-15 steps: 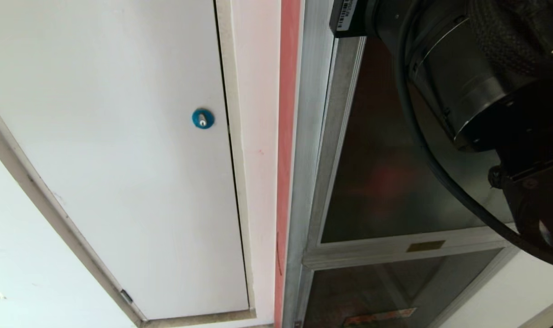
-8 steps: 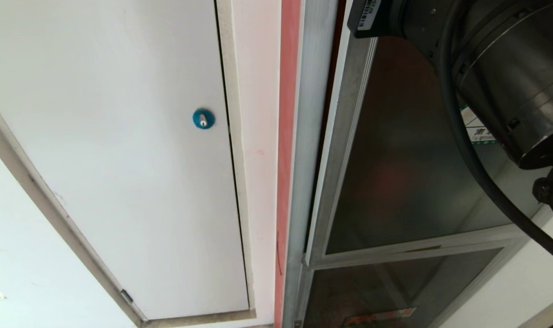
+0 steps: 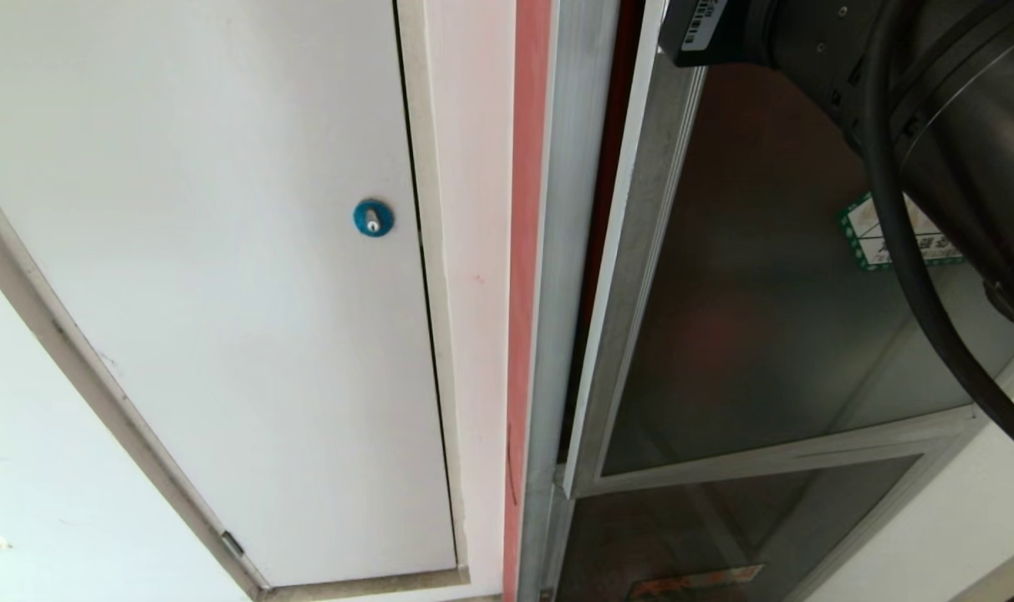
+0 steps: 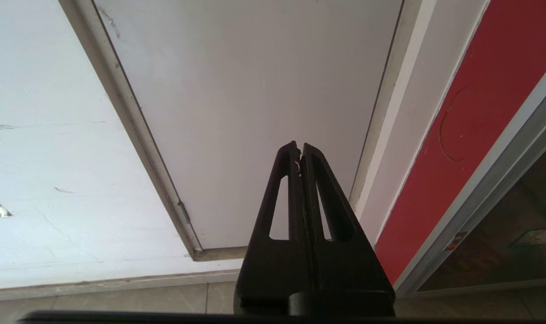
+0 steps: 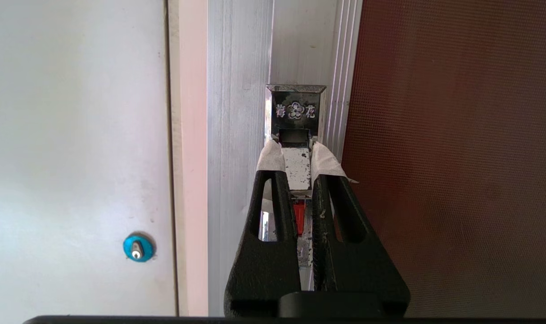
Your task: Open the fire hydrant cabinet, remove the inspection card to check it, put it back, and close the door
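- The wall point(image 3: 47, 468) carried everything in view, white and plain.
- A white panel door point(image 3: 222, 293) sat flush in it, with a blue round lock point(image 3: 373, 218) near its edge.
- Just beside it, past a red strip point(image 3: 527, 251), the fire hydrant cabinet point(image 3: 569, 251) was mounted, its aluminium frame upright.
- The floor point(image 4: 119, 299) below was pale tile.

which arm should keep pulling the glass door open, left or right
Right. The right gripper is shut on the door handle at the frame edge of the door, which already stands ajar. The left gripper is shut and empty, facing the plain white panel door off to the side.
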